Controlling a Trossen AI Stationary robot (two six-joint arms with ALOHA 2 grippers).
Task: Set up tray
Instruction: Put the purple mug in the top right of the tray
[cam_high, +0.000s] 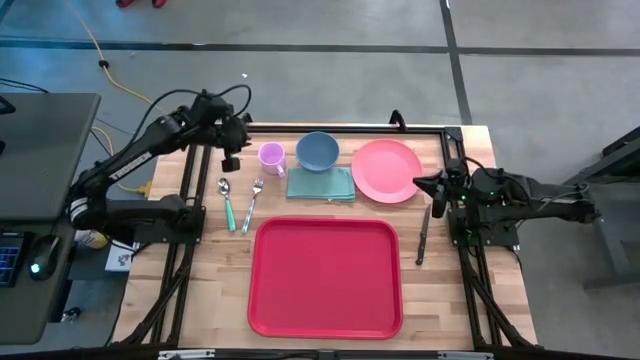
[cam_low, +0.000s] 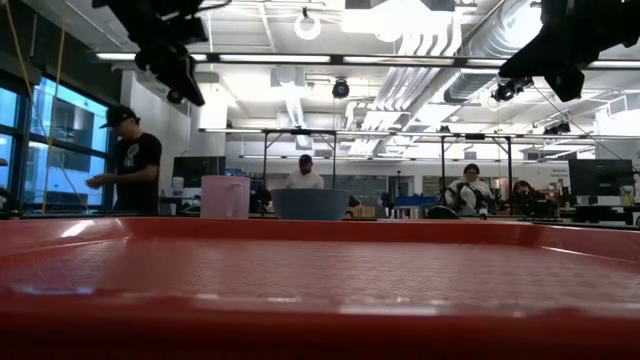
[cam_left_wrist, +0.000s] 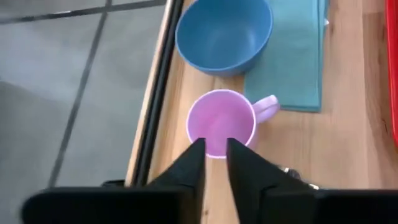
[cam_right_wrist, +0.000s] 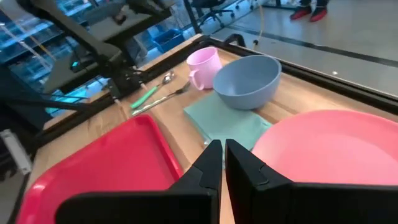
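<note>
High view: straight down over whole table (cam_high: 200, 300). Low view: table-top height, close behind tray (cam_low: 320, 290) rim, facing room. Left wrist view: close above pink mug (cam_left_wrist: 221, 121). Right wrist view: slants across table; mug, blue bowl (cam_right_wrist: 247, 79) shared.

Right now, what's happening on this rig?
Tray setup, early on. The red tray lies empty at the table's front. Behind it sit the pink mug, blue bowl, teal napkin, pink plate, spoon, fork and knife. The left gripper is well above the mug, its fingers held with a gap between them. The right gripper waits shut near the plate, holding nothing.
</note>
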